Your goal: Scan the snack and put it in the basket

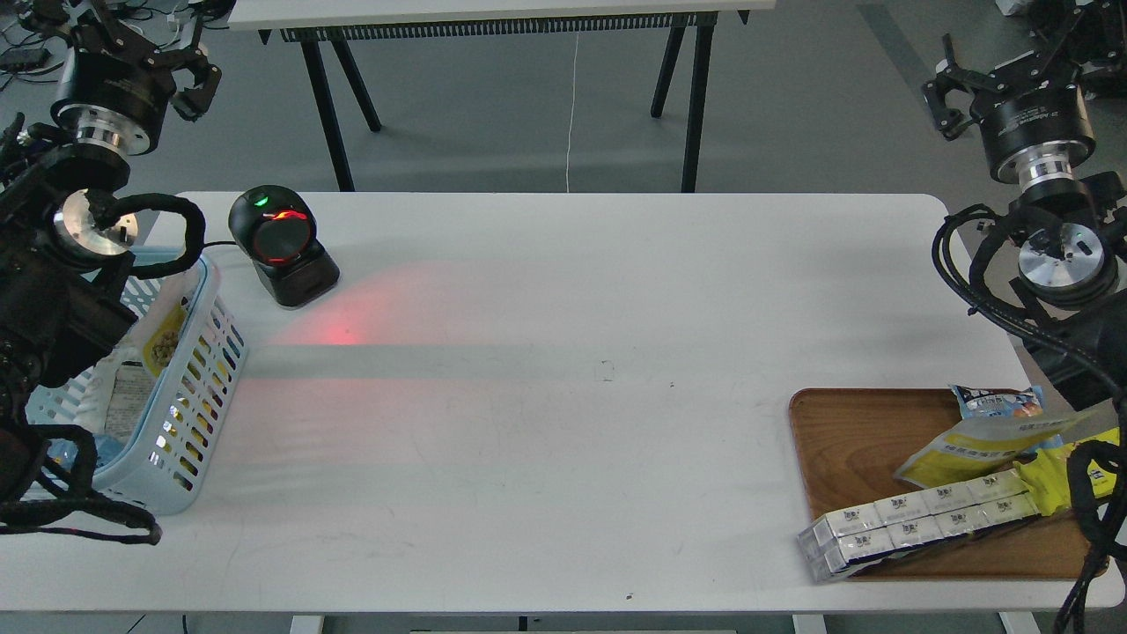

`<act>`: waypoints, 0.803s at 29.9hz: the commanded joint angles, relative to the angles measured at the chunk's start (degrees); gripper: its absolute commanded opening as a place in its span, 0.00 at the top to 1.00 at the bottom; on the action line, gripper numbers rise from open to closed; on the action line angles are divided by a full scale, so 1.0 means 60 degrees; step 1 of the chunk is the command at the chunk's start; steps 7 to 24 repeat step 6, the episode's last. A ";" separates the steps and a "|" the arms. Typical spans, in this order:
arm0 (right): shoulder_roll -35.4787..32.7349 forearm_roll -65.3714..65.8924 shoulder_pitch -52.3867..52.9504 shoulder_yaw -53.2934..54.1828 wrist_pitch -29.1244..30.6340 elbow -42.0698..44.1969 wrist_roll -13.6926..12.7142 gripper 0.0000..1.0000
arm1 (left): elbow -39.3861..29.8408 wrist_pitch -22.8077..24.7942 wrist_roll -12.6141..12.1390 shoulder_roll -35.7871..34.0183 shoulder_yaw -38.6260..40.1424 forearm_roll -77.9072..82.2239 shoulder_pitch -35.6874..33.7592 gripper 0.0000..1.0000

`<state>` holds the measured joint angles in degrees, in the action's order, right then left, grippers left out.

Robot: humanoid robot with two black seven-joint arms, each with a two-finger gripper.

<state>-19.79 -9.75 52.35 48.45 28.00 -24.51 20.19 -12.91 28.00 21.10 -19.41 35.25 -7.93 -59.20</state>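
The yellow snack (164, 342) sits inside the blue basket (204, 387). The wooden tray (845, 440) holds more packs (916, 519). Left gripper (189, 75) and right gripper (946, 97) both hang wide, holding nothing.

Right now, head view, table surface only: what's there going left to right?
basket with the snack inside → scanner → wooden tray → pack of white blocks lying over the tray's front edge. The pouches on the tray overlap, so they are left out.
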 commanded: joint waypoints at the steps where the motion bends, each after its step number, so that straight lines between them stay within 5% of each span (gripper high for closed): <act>1: 0.0090 0.0013 -0.0010 -0.0063 0.0000 -0.0060 -0.0186 0.00 | -0.0016 0.0000 0.0013 0.0260 0.0028 -0.0143 0.0227 0.00; 24: 0.0105 0.0013 0.0049 -0.0077 0.0000 -0.0045 -0.0302 0.00 | -0.0016 0.0000 0.0072 0.0348 0.0043 -0.0143 0.0271 0.00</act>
